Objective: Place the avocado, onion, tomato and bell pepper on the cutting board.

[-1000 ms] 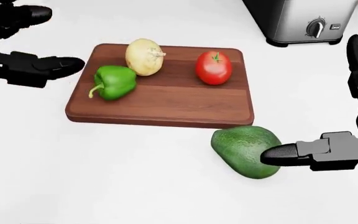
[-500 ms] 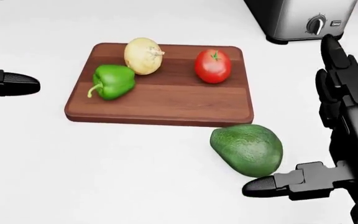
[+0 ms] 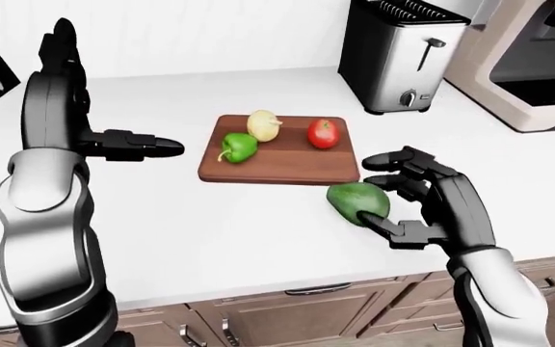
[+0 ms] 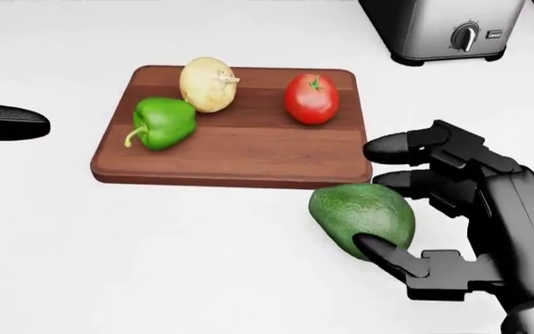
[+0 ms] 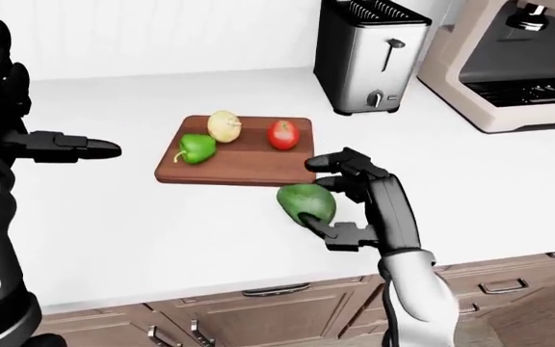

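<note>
Head view: the avocado (image 4: 362, 219) lay on the white counter (image 4: 156, 264), just off the board (image 4: 235, 149), near its lower right corner. The right hand (image 4: 452, 216) cupped it, fingers spread and thumb touching its lower side, not closed. The pepper (image 4: 160, 123), onion (image 4: 207, 85) and tomato (image 4: 310, 99) sat on the board. The left hand (image 3: 128, 144) hovered open, well left.

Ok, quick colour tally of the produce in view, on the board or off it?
Green: 2, the bell pepper on the cutting board and the avocado on the counter by the right hand
Red: 1, the tomato on the board
Pale yellow: 1, the onion on the board
Total: 4
</note>
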Tool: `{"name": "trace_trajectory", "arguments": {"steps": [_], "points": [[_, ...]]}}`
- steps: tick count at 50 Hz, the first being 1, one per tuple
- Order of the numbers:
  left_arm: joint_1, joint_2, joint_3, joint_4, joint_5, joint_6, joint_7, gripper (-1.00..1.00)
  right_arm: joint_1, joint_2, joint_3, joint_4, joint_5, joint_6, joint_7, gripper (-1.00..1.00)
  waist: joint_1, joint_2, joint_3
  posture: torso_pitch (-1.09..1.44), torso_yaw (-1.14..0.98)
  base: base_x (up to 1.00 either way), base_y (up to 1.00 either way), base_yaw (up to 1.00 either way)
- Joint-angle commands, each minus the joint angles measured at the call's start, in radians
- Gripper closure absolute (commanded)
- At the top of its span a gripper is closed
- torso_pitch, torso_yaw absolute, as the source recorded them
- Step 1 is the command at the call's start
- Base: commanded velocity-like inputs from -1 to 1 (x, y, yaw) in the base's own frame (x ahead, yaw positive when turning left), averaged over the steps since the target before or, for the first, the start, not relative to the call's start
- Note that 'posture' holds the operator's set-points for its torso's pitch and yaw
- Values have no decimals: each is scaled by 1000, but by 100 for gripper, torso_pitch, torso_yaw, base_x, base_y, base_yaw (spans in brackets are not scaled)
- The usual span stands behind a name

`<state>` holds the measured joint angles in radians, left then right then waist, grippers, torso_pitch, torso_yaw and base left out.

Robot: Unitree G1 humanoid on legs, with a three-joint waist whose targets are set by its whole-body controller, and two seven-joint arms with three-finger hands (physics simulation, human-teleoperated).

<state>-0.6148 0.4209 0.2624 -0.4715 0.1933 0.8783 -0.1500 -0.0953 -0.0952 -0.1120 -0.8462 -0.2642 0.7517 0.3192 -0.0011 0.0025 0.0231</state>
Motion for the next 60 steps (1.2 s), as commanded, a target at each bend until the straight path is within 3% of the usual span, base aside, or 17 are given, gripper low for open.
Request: {"name": "trace_trajectory", "arguments": {"steps": [1, 10, 14, 21, 37, 54, 60], "points": [[-25, 17, 14, -33, 8, -25, 0, -100, -6, -6, 2, -16, -10, -24, -2, 9, 0, 4, -18, 0, 0, 0, 0, 0], [-20, 27, 28, -49, 10, -16, -9, -100, 11, 1, 8, -10, -15, -40, 3, 17, 0, 3, -19, 0, 0, 0, 0, 0], [-13, 27, 25, -51, 13, -21, -8, -100, 6, -2, 9, -30, -22, -21, 14, 33, 1, 2, -19, 0, 0, 0, 0, 0], [-13, 26, 25, -49, 17, -24, -8, -100, -51, -21, 5, -86, -50, 54, 34, 62, 1, 3, -18, 0, 0, 0, 0, 0], [-11, 33, 32, -50, 19, -24, -12, -100, -200, -48, 22, -85, -80, 146, 45, 82, -1, 7, -15, 0, 0, 0, 0, 0], [-7, 37, 34, -50, 26, -27, -19, -100, -419, -57, 19, 227, 21, 11, -74, 88, -3, 13, -13, 0, 0, 0, 0, 0], [-7, 32, 31, -49, 29, -29, -19, -100, -437, -61, 11, 320, 61, -58, -116, 90, -1, 12, -13, 0, 0, 0, 0, 0]]}}
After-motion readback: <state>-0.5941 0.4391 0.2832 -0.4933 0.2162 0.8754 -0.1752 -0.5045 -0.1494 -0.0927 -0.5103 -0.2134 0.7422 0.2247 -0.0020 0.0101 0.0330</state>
